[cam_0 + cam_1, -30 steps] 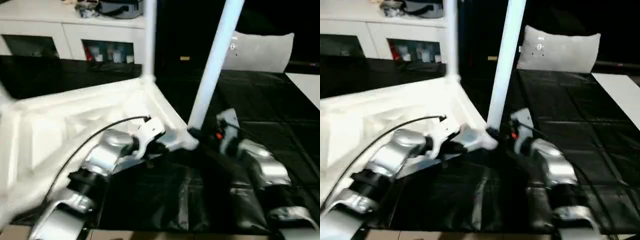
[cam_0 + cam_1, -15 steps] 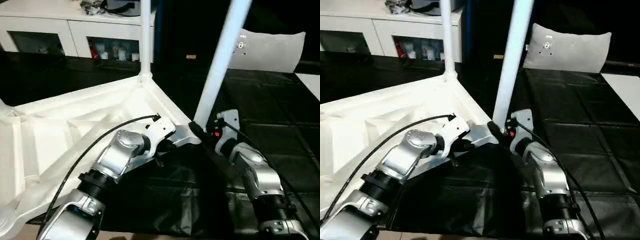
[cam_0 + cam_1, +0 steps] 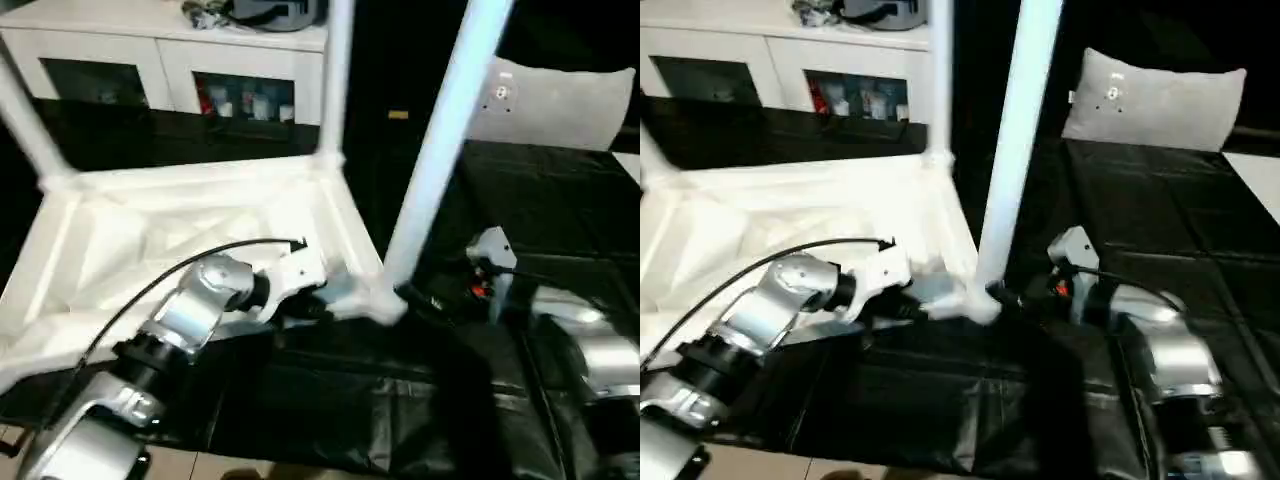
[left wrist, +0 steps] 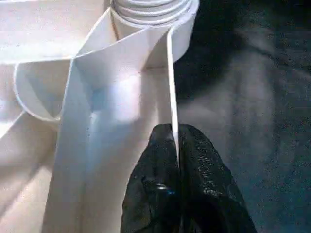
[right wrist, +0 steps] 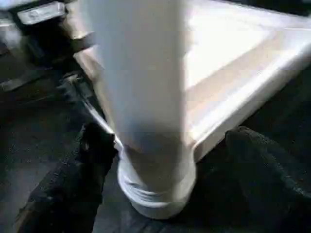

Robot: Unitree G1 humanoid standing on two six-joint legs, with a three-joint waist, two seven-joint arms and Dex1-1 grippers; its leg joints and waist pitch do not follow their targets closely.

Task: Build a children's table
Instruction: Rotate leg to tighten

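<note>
The left end effector is clenched on the white plastic tabletop's thin rim. The right end effector is released, its fingers spread either side of the long white leg at lower centre.

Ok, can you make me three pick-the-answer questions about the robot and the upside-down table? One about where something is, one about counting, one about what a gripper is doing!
1. Where is the grey pillow?
A. on the white cabinet
B. behind the tabletop, on the dark surface
C. under the tabletop

2. How many legs stand up from the tabletop?
A. one
B. three
C. five

3. What is the left gripper doing?
A. pinching the tabletop's thin edge wall
B. holding a leg
C. hanging wide open

Answers:
1 B, it lies beyond the legs on the dark surface.
2 B, near leg, back leg, left leg.
3 A, the left wrist view has both black fingers closed on the rim.
</note>
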